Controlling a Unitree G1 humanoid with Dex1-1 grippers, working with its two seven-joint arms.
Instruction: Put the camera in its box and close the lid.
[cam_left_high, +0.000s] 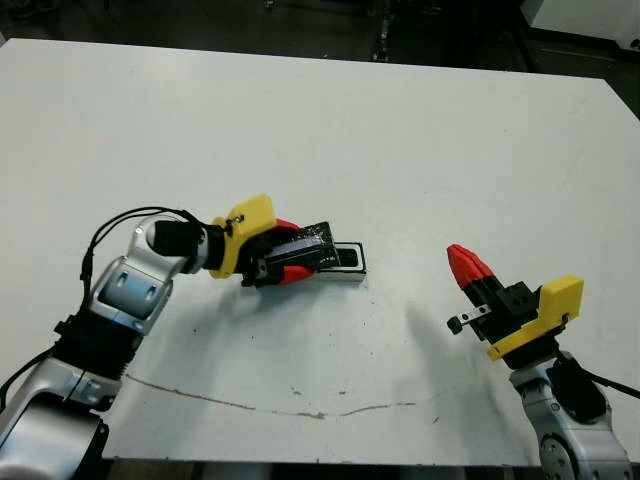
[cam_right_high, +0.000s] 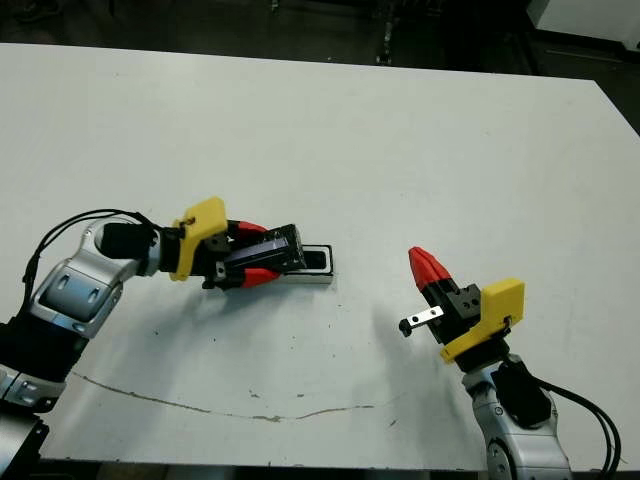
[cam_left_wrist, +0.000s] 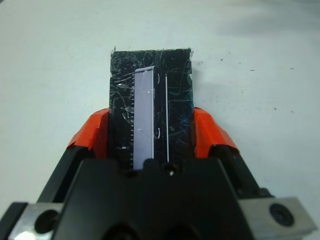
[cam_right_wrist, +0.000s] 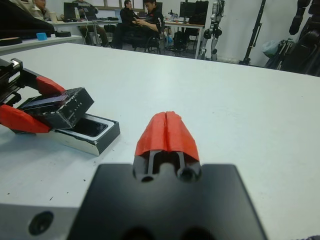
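My left gripper (cam_left_high: 290, 258) is shut on the lid (cam_left_high: 308, 248), a black speckled shell with a pale label strip (cam_left_wrist: 144, 115). The lid is held tilted, partly over the left end of the box (cam_left_high: 347, 277). The box is a shallow white-rimmed tray (cam_right_wrist: 95, 142) lying on the table. Its uncovered right part shows a flat, dark, glossy face (cam_right_wrist: 92, 127) that looks like the camera lying inside. The red fingers (cam_left_wrist: 92, 131) press on the lid's two long sides. My right gripper (cam_left_high: 465, 262) is shut on nothing and hovers apart, well to the right of the box.
A thin dark scratch line (cam_left_high: 300, 410) runs across the white table (cam_left_high: 330, 130) near its front edge. In the right wrist view, people (cam_right_wrist: 135, 12) sit at desks far beyond the table, with stands and equipment (cam_right_wrist: 260, 25) behind.
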